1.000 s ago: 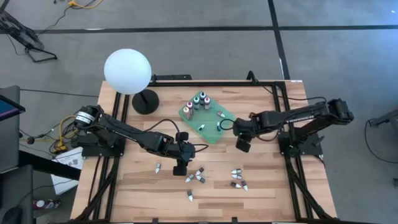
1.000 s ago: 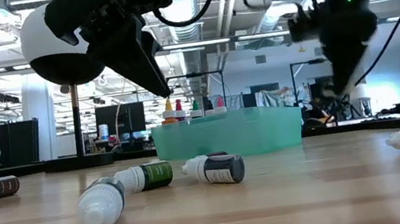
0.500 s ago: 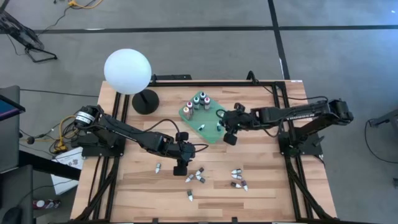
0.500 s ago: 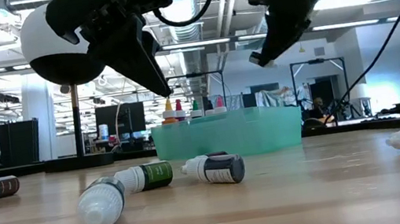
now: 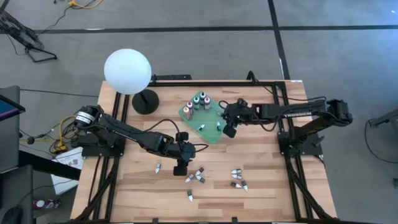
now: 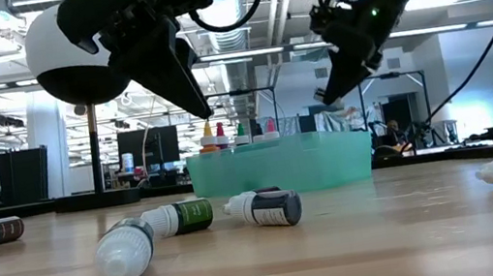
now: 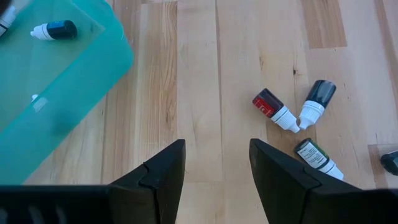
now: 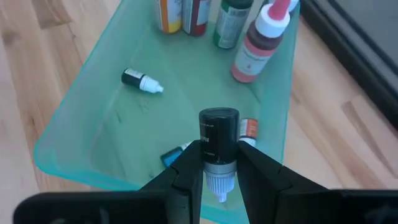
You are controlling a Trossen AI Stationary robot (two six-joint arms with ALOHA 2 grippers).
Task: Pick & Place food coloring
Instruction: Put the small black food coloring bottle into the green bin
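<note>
- Two dark fingers of the right gripper (image 8: 219,171) are closed on a small black-bodied food coloring bottle (image 8: 218,146), white tip pointing back toward the wrist — it is held above the green tray (image 8: 81,124).
- In the high view that gripper (image 5: 229,127) sits over the tray's (image 5: 211,134) right edge.
- Inside the tray, taller bottles (image 8: 256,40) stand upright at one end, and a few tiny bottles (image 8: 142,80) lie flat on its floor.
- The left gripper (image 7: 214,168) hangs above bare wood with its fingers apart, holding nothing; in the high view it (image 5: 180,167) is near the middle of the table (image 5: 124,186).
- Three small bottles (image 7: 277,112) lie clustered on the wood just beyond it, two of their tips nearly meeting.
- More loose bottles (image 5: 238,177) lie scattered toward the table's near edge — one (image 5: 158,167) apart to the left.
- A white globe lamp (image 5: 127,71) stands at the far left corner.
</note>
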